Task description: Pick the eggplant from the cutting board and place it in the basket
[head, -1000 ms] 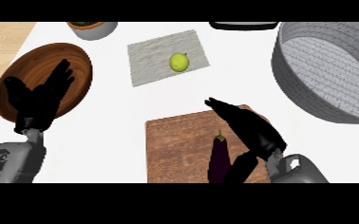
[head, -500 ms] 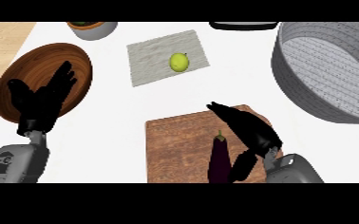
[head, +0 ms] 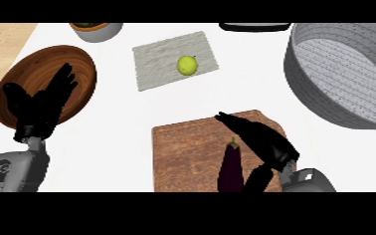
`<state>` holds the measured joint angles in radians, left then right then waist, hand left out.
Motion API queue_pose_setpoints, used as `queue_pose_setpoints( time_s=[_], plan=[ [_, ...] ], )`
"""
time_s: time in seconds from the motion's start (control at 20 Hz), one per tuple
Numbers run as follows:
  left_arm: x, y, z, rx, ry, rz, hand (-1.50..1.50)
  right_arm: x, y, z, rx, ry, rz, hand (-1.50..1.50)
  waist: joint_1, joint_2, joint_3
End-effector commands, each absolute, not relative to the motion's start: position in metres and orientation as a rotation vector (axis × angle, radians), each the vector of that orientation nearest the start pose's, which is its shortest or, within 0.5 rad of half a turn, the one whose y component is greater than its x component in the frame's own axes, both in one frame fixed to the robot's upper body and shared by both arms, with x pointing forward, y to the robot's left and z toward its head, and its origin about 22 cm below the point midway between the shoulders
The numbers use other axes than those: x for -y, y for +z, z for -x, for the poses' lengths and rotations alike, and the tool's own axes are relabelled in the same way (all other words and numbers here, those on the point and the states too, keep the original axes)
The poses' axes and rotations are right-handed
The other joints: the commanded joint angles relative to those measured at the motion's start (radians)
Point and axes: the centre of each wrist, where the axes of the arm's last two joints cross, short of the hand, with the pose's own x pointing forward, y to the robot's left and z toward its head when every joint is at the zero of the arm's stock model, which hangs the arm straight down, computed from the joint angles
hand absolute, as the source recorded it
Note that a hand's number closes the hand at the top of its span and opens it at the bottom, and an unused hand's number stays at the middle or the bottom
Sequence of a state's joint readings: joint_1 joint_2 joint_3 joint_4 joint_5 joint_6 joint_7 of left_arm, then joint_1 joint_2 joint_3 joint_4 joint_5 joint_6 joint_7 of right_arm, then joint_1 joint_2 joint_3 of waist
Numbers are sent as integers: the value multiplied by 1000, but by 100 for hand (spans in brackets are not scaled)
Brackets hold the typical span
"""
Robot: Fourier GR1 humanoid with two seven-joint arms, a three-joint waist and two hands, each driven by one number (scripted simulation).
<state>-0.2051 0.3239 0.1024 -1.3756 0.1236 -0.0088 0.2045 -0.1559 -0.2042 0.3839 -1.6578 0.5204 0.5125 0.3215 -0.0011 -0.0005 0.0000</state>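
Right hand (head: 263, 140) first: over the last second I have drawn it back toward my body and a little lower over the cutting board (head: 187, 152), so it now lies just beside the eggplant (head: 232, 167), on that vegetable's outer side. Its fingers are stretched out straight, pointing away from me, and the thumb reaches down past the eggplant's near end; nothing is held yet. The eggplant itself has not shifted across those frames: it lies lengthwise on the board, stem end pointing away from me, a strip of bare board between it and my palm as far as I can tell.

To me that small retreat means I am still lining up for the grasp, not lifting. Fingers have to curl round the dark body before anything else can happen.

Beyond my fingertips and off to the outer side stands the basket (head: 336, 74), well apart from the board, so a long carry remains.

Left hand (head: 43, 104) rests open over the wooden bowl (head: 77, 67) on the far side from all this, hardly moved.
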Motion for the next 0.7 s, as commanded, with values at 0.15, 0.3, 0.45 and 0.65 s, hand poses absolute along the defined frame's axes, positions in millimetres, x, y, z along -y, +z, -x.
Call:
queue_pose_setpoints(
  time_s=[0.15, 0.3, 0.45, 0.65],
  plan=[
    [-319, 39, -281, 1382, -64, -192, 0, 158, 26, -247, 1179, 1323, 169, -150, 5, 0, 0],
    [-316, 33, -295, 1383, -59, -173, 0, 164, 36, -223, 1174, 1327, 209, -150, -2, 0, 0],
    [-318, 43, -284, 1384, -66, -190, 0, 142, 12, -227, 1170, 1321, 234, -150, 3, 0, 0],
    [-310, 30, -279, 1383, -82, -211, 0, 153, 30, -245, 1156, 1336, 248, -150, 3, 0, 0]
  ],
)
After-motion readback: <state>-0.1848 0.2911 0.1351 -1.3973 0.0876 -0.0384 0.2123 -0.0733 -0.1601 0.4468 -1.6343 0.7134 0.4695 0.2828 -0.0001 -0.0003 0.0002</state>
